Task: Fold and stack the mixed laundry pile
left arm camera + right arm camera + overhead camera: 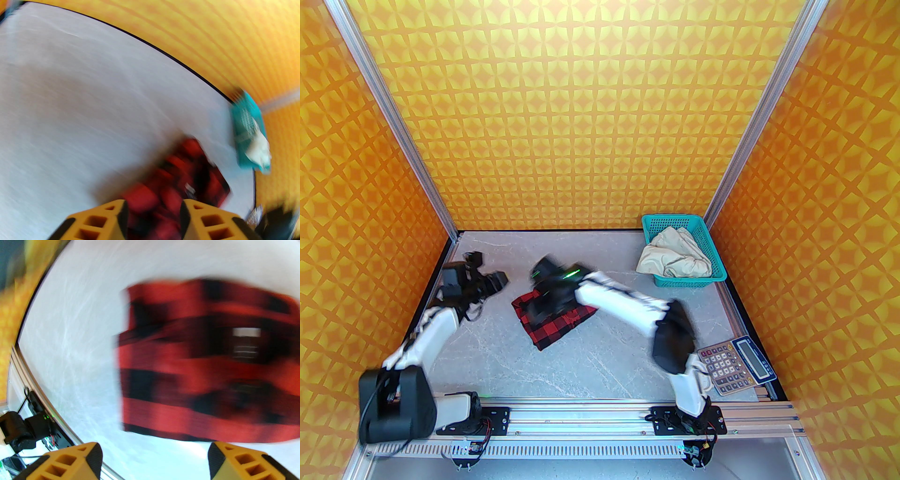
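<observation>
My left gripper [154, 211] is hanging over the left side of the grey marbled table [604, 365]. Its fingers are standing partly apart with nothing between them. Bare tabletop is running out ahead of them and to their left, up to the black table edge under the orange patterned wall [581, 117].

The checked shirt [555, 328] is lying below and to the right of those fingers, clear of them, flat on the table as a compact folded block.

My right gripper [154, 455] is hovering just above the shirt with its fingers spread wide, gripping nothing. The shirt's nearest edge is sitting just ahead of the fingertips, with open table to their left.

Well to the right of these fingers, the cream trousers [675, 260] are slumping in a teal basket [649, 220] at the far corner, one fold spilling over its rim. A calculator [733, 365] is lying at the right edge. Both wrist views are blurring.
</observation>
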You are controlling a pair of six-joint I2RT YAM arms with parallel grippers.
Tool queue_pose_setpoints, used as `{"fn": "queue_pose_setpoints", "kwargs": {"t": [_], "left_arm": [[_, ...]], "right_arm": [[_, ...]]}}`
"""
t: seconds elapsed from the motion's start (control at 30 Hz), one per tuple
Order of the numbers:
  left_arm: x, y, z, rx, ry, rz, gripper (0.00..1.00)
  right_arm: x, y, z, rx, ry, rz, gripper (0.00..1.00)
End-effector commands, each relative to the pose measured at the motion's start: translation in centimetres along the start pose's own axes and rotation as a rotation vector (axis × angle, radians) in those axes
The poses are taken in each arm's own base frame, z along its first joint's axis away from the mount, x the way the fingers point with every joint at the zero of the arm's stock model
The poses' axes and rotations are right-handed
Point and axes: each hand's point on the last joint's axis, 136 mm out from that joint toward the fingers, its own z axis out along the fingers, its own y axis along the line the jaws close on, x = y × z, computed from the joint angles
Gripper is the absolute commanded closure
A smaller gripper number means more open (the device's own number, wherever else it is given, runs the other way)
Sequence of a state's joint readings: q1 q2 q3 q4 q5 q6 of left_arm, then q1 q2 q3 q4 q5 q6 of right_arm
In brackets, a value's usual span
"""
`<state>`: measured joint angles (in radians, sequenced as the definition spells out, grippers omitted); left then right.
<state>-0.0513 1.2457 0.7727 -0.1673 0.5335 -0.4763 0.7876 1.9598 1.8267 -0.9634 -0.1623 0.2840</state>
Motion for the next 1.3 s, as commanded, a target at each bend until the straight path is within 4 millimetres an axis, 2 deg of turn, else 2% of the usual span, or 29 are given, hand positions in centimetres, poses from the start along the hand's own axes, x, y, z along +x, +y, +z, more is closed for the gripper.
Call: {"fn": "queue_pose_setpoints", "kwargs": {"t": [0.0,0.07,0.13,0.2,0.3,0.37,0.47,0.57,0.67,0.77,0.87,0.97,1.07,1.17,1.27], "left_arm": [[6.6,-2.1,2.0,0.044,0.188,-0.036,0.65],[7.9,-2.4,2.9,0.050,0.211,-0.046,0.74],[8.3,-2.2,3.9,0.049,0.217,-0.059,0.78],[8.9,-1.2,5.0,0.025,0.233,-0.069,0.81],[10.0,1.0,6.5,-0.042,0.264,-0.083,0.88],[10.8,3.0,6.9,-0.120,0.274,-0.088,0.93],[11.8,5.1,7.3,-0.171,0.281,-0.110,0.95],[11.9,6.7,7.6,-0.198,0.287,-0.119,0.95],[11.0,7.8,8.0,-0.217,0.293,-0.112,0.95],[9.5,8.5,8.7,-0.219,0.309,-0.089,0.95],[7.7,8.4,9.7,-0.197,0.332,-0.059,0.92],[5.3,6.9,9.5,-0.178,0.310,-0.017,0.86],[3.1,4.8,7.9,-0.164,0.266,0.025,0.78],[2.7,2.7,5.9,-0.152,0.251,0.061,0.75],[4.4,0.4,5.0,-0.117,0.277,0.092,0.80]], "right_arm": [[-0.3,-5.9,1.3,0.044,0.016,-0.021,0.28],[-0.9,-9.2,1.9,0.047,0.014,0.036,0.33],[-1.3,-11.8,2.8,0.035,0.022,0.110,0.37],[-1.7,-13.3,4.0,-0.027,0.023,0.167,0.39],[-2.5,-13.4,6.0,-0.134,0.014,0.191,0.40],[-2.4,-13.0,7.5,-0.183,0.045,0.184,0.42],[-1.8,-13.5,9.5,-0.192,0.069,0.200,0.43],[-0.8,-14.3,11.1,-0.171,0.103,0.234,0.45],[0.6,-14.7,11.7,-0.150,0.137,0.309,0.49],[1.8,-14.1,10.7,-0.157,0.103,0.403,0.49],[2.3,-13.0,8.5,-0.193,0.016,0.445,0.41],[1.9,-12.7,5.2,-0.176,-0.063,0.409,0.34],[1.3,-12.7,1.6,-0.152,-0.113,0.362,0.32],[1.3,-11.0,-0.7,-0.207,-0.134,0.316,0.42],[2.6,-8.4,-1.0,-0.286,-0.122,0.294,0.61]]}}
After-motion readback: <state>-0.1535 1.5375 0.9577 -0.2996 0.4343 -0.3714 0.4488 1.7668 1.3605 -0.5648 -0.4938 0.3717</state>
